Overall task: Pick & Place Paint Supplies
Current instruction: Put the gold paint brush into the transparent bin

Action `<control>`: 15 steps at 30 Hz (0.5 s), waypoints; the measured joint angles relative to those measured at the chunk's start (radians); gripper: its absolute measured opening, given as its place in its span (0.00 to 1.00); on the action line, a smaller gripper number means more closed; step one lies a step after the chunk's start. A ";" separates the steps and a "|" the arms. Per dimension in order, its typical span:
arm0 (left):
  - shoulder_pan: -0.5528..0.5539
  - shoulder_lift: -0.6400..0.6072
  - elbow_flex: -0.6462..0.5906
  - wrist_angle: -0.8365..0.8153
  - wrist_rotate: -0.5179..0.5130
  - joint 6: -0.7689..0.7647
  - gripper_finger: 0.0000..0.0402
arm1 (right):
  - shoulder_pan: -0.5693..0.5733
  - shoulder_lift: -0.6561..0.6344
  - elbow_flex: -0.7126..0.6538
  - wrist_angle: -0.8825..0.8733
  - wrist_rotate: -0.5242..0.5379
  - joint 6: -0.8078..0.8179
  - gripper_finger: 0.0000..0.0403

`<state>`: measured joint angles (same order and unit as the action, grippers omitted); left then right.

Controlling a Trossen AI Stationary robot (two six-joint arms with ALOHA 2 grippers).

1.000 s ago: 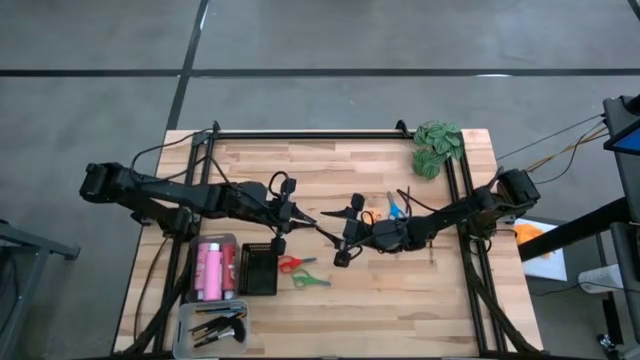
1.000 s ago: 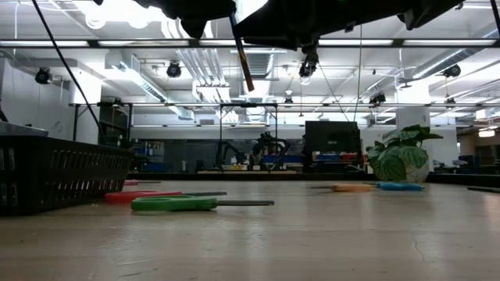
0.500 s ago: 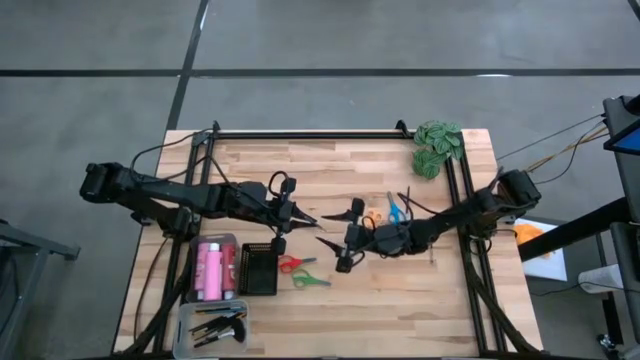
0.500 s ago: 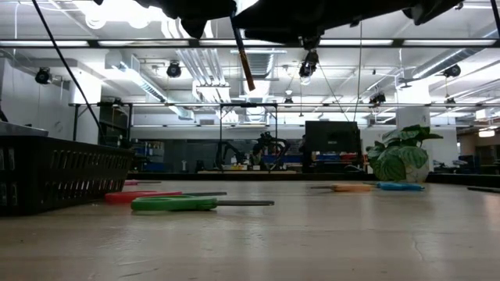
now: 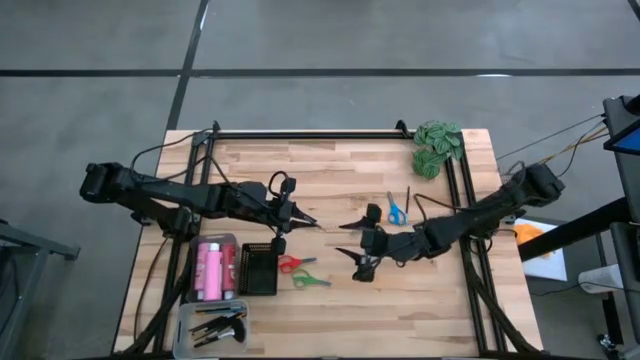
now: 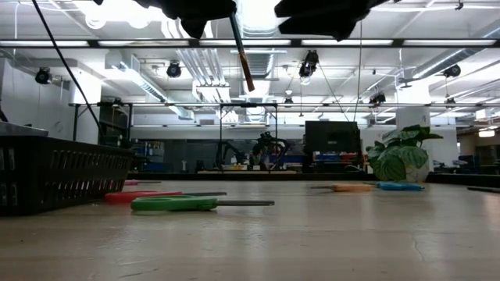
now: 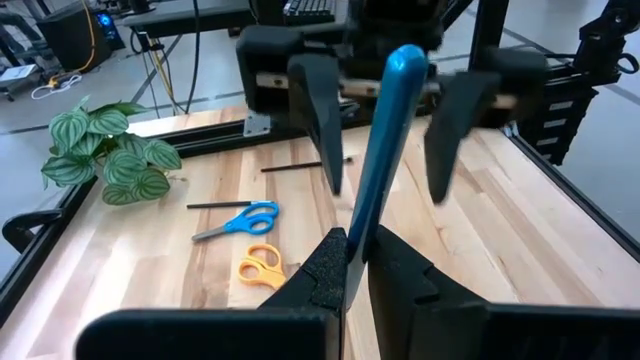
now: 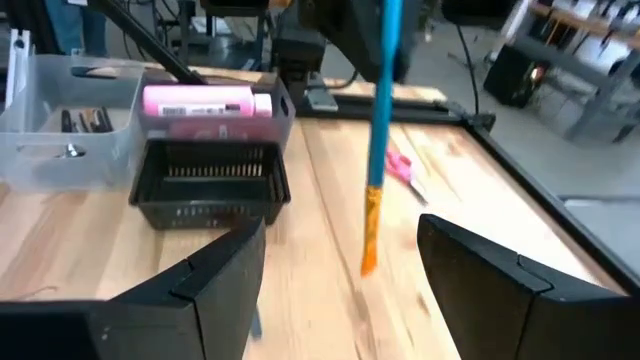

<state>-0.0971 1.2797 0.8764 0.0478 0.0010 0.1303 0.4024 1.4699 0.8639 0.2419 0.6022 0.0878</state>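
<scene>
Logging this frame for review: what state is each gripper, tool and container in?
left gripper: shut on the blue-handled brush, held above the table
right gripper: open, empty
black basket: upright
red scissors: lying flat
green scissors: lying flat
blue scissors: lying flat

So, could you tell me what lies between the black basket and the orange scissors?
In the high view, the red scissors and green scissors lie beside the black basket; bare wood follows toward the orange scissors.

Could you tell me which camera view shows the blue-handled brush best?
The right wrist view: the blue-handled brush hangs full length, bristles down. The left wrist view shows its handle in the left gripper; the low view only a dark silhouette; the high view barely anything.
</scene>
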 joint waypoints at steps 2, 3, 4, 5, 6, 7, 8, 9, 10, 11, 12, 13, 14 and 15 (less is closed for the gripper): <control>0.000 0.000 0.000 0.000 0.000 0.000 0.06 | 0.002 -0.034 0.000 -0.060 0.000 0.043 0.65; 0.000 0.000 0.000 0.000 0.000 0.000 0.06 | 0.002 -0.051 0.000 -0.099 0.000 0.071 0.65; 0.000 0.000 0.000 0.000 0.000 0.000 0.06 | 0.002 -0.067 0.000 -0.132 0.000 0.102 0.65; 0.000 0.000 0.000 -0.003 0.000 0.000 0.06 | 0.001 -0.080 0.000 -0.163 0.000 0.131 0.65; 0.000 0.000 0.000 -0.005 0.000 0.000 0.06 | 0.001 -0.094 0.000 -0.194 0.000 0.156 0.65; 0.000 0.000 0.000 -0.007 0.000 0.000 0.06 | 0.001 -0.106 0.000 -0.220 0.000 0.179 0.65; 0.000 0.000 0.000 -0.008 0.000 0.000 0.06 | 0.001 -0.118 0.000 -0.241 0.000 0.199 0.65; 0.000 0.000 0.000 -0.008 0.000 0.000 0.06 | 0.001 -0.127 0.000 -0.256 0.000 0.213 0.65; 0.000 0.000 0.000 -0.008 0.000 0.000 0.06 | 0.001 -0.137 0.000 -0.270 0.000 0.224 0.65; 0.000 0.000 0.000 -0.008 0.000 0.000 0.06 | 0.001 -0.142 0.000 -0.275 0.000 0.237 0.65; 0.000 0.000 0.000 -0.010 0.000 0.000 0.06 | 0.001 -0.145 0.000 -0.276 0.000 0.247 0.65; 0.000 0.000 0.000 -0.013 0.000 0.000 0.06 | 0.001 -0.148 0.000 -0.280 0.000 0.250 0.65; 0.000 0.000 0.000 -0.014 0.000 0.000 0.06 | 0.001 -0.150 0.000 -0.283 0.000 0.250 0.65; 0.000 -0.001 0.000 -0.017 0.000 0.000 0.06 | 0.001 -0.151 0.000 -0.284 0.000 0.250 0.65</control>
<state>-0.0971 1.2790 0.8764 0.0309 0.0006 0.1299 0.4038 1.3193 0.8639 -0.0425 0.6022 0.3374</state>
